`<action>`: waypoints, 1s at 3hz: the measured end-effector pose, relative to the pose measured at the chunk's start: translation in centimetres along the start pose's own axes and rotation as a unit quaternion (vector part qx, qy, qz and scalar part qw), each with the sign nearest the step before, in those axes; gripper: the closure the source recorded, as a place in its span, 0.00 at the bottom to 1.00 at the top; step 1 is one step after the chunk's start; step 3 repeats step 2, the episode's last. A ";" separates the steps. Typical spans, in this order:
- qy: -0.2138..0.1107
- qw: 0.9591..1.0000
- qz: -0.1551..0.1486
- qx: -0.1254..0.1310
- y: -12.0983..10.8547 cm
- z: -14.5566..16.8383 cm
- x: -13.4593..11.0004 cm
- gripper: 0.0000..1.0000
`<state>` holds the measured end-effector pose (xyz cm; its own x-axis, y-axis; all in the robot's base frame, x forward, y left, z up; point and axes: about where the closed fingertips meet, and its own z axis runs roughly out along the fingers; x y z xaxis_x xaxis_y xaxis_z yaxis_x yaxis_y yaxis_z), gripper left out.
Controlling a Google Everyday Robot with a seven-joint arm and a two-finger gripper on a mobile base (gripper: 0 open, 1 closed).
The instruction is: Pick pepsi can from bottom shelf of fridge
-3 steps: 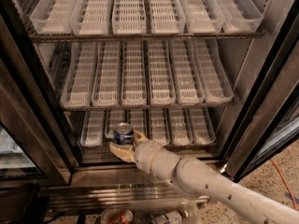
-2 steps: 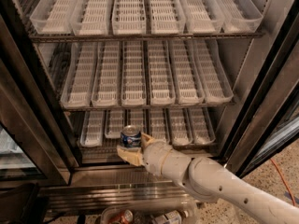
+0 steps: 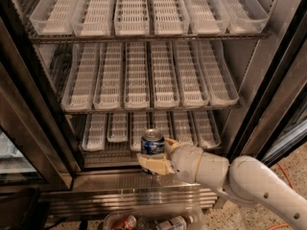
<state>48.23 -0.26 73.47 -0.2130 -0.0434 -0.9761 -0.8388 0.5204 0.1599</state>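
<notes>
The pepsi can (image 3: 152, 143) is dark blue with a silver top and stands upright in my gripper (image 3: 156, 156). The tan fingers (image 3: 152, 163) are shut around its lower half. The can is out in front of the bottom shelf (image 3: 148, 128), over the steel sill (image 3: 120, 176) of the fridge (image 3: 144, 80). My white arm (image 3: 240, 181) reaches in from the lower right. The bottom shelf's short clear lane trays hold nothing that shows.
Two upper racks (image 3: 148, 75) of longer clear lane trays sit above. Black door frames stand at the left (image 3: 29, 119) and right (image 3: 273, 104). Clutter, including a red-orange can (image 3: 127, 222), lies in a clear plastic bin below the vent slats.
The gripper has drawn back out of the bottom shelf toward the camera and right, carrying the can with it, from over the shelf trays to over the sill.
</notes>
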 end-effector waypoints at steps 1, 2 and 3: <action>0.015 1.000 -0.003 -0.026 1.0 -1.5 -0.4 1.00; 0.017 0.999 -0.003 -0.033 1.4 -1.4 -0.3 1.00; 0.017 0.999 -0.003 -0.033 1.4 -1.4 -0.3 1.00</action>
